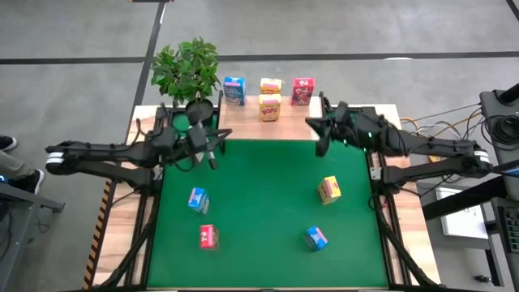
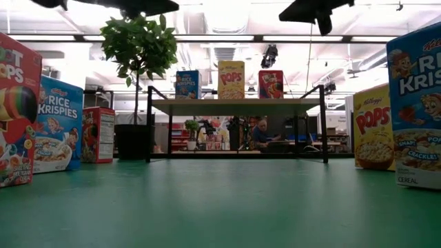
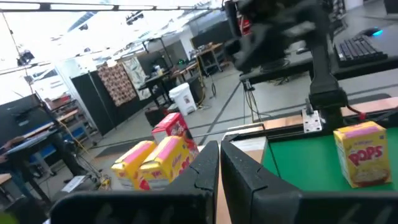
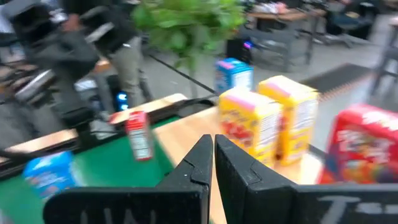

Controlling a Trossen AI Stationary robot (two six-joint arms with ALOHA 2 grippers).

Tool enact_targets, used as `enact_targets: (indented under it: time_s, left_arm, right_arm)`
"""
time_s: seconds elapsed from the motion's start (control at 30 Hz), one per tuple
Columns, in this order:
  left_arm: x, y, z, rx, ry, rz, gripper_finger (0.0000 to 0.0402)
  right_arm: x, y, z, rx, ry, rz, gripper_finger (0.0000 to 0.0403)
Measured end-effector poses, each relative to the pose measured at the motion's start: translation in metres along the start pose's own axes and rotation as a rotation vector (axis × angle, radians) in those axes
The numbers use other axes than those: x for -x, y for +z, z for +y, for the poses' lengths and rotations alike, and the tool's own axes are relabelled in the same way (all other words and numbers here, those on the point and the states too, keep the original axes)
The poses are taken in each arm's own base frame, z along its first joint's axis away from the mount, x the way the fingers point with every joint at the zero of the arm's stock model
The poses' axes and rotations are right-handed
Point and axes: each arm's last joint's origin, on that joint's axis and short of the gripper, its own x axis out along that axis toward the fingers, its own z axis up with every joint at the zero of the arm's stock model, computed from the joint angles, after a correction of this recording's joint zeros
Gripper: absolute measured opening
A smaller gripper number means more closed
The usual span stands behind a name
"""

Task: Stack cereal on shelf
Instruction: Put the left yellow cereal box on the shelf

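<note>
Green mat [image 1: 259,203]: five cereal boxes scattered; plant [image 1: 186,69] beside shelf [image 1: 243,122].

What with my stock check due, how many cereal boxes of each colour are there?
Blue cereal boxes: 3
Yellow cereal boxes: 3
Red cereal boxes: 3 (one hidden under the left arm in the high view)
Total: 9
</note>
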Motion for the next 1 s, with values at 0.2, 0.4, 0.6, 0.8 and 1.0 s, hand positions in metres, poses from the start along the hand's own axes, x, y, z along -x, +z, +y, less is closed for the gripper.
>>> enact_targets:
  time_s: [0.2,0.4,0.6,0.8,1.0]
  left_arm:
    - [0.018,-0.02,-0.003,0.006,-0.018,-0.025,0.0]
    - [0.027,-0.032,-0.004,0.034,-0.012,-0.042,0.0]
    - [0.03,-0.032,-0.004,0.038,-0.007,-0.052,0.0]
    - [0.025,-0.037,-0.008,0.023,-0.02,-0.02,0.0]
    - [0.021,-0.037,-0.009,0.019,-0.024,-0.01,0.0]
  right_arm:
    - [-0.027,0.048,-0.022,-0.017,-0.132,0.077,0.0009]
    - [-0.063,0.086,-0.046,-0.046,-0.196,0.143,0.0009]
    - [-0.104,0.106,-0.065,-0.057,-0.25,0.171,0.0009]
    - [-0.144,0.114,-0.077,-0.085,-0.233,0.204,0.0009]
    - [-0.187,0.109,-0.076,-0.054,-0.203,0.239,0.0009]
